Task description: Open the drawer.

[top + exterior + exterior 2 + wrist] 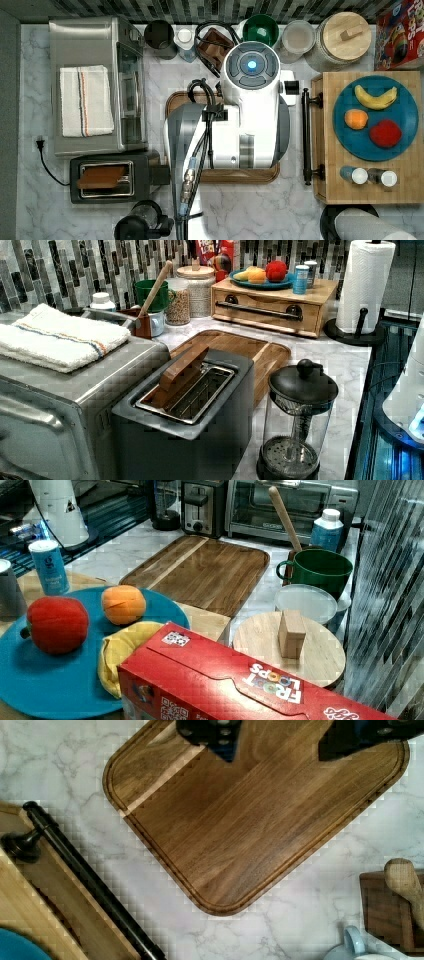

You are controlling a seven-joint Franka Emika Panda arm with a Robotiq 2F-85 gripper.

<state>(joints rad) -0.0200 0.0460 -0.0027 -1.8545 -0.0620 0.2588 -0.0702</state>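
The bamboo drawer [265, 310] sits shut in its low wooden box at the far end of the marble counter [250, 205] in the left view, its long black bar handle [258, 310] running across the front; in the top view the same handle [306, 134] lies along the box's left edge, near the right edge of the dark wooden cutting board [260, 820]. On top of the box rests a blue plate [405, 115] carrying a banana [375, 98], an orange [356, 119] and a red apple [385, 133], with two small shakers [370, 175] beside it. The Panda arm [235, 125] hangs over the cutting board, and the gripper [280, 742] is poised above the board with its two dark fingers [220, 737] held apart, touching nothing. Along the tiled wall stand a green mug [315, 570], a lidded jar [342, 40] and a Froot Loops box [240, 680]. At the top view's left are a toaster oven [95, 85] topped with a folded towel [85, 100], a toaster [200, 410] and a French press [297, 425], while a paper towel roll [365, 285] stands on its holder just right of the drawer box in the left view
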